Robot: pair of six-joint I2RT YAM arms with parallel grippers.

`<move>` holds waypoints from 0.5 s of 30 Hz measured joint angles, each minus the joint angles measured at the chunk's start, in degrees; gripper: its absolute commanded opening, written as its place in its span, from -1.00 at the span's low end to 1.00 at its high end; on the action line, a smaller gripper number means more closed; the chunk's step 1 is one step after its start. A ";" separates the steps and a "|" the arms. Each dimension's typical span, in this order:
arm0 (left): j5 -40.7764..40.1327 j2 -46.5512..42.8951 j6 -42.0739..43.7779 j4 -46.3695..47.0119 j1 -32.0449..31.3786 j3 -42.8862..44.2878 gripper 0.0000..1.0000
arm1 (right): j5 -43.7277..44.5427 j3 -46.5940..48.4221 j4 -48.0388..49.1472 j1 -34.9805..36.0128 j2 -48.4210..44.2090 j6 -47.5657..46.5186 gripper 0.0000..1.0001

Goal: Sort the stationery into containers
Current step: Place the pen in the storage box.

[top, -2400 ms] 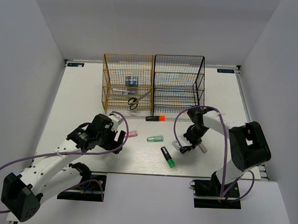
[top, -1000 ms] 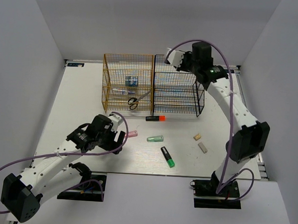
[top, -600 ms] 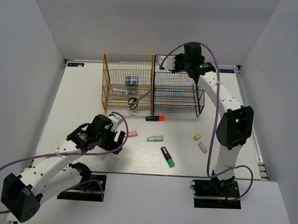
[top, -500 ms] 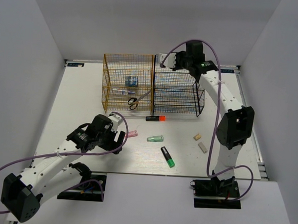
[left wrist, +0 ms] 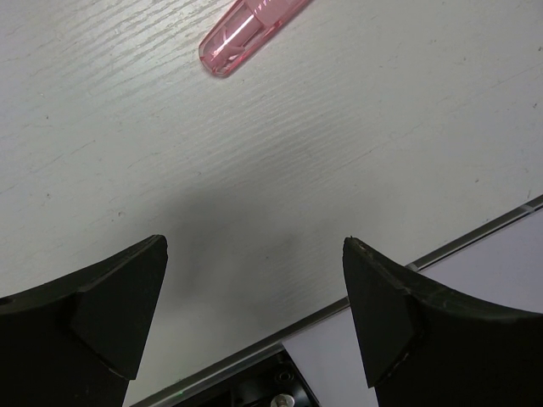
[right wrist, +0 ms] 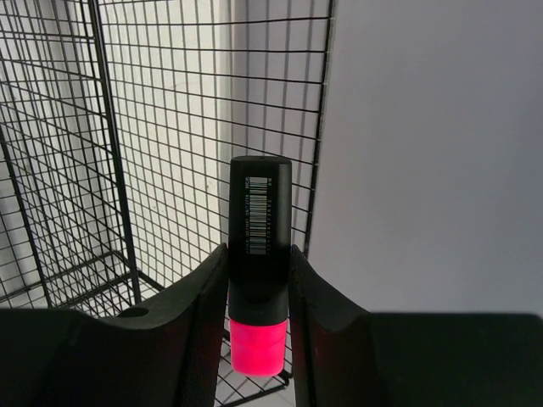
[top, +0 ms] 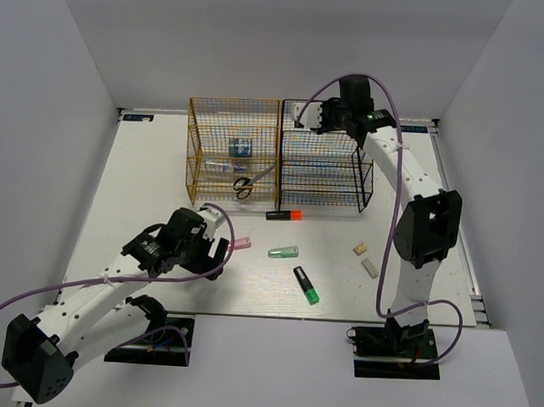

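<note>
My right gripper (top: 308,115) is raised at the top back-left corner of the black container (top: 326,161). In the right wrist view it (right wrist: 259,275) is shut on a black highlighter with a pink cap (right wrist: 259,246), barcode end pointing away, with the black mesh (right wrist: 161,127) behind it. My left gripper (top: 220,247) hangs open low over the table; the pink capsule (left wrist: 254,32) lies just ahead of it (left wrist: 254,248), untouched. On the table lie an orange-capped highlighter (top: 285,215), a green capsule (top: 283,252) and a green-capped highlighter (top: 306,285).
The gold container (top: 232,151) stands left of the black one and holds scissors (top: 244,186), a blue tape roll (top: 240,147) and a clear pen (top: 221,166). Two beige erasers (top: 361,249) (top: 370,268) lie at the right. The table's near edge (left wrist: 356,297) runs under my left gripper.
The right arm has risen from the table near the erasers to the black container's top, carrying the pink highlighter; in the last second it only shifted slightly there. The left arm stayed still.
</note>
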 measured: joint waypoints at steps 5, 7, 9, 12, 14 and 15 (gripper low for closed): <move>0.00 0.09 0.00 0.00 0.00 0.00 0.89 | 0.70 0.26 0.00 -0.24 2.64 0.13 -0.45; 0.00 0.17 0.00 -0.02 0.00 0.00 0.89 | 1.22 0.28 0.13 -0.42 3.80 0.35 -0.35; 0.00 0.31 0.00 0.00 0.00 0.00 0.89 | 2.12 0.31 0.20 -0.61 4.50 0.70 -0.04; 0.00 0.39 0.00 0.00 0.00 0.00 0.89 | 2.86 0.31 0.33 -0.90 4.76 1.51 0.13; 0.00 0.39 0.00 -0.02 0.00 0.00 0.89 | 2.99 0.37 1.05 -1.14 4.74 1.70 0.27; 0.00 0.42 0.00 -0.02 0.00 0.00 0.89 | 2.97 0.39 1.66 -1.16 4.70 2.19 0.28</move>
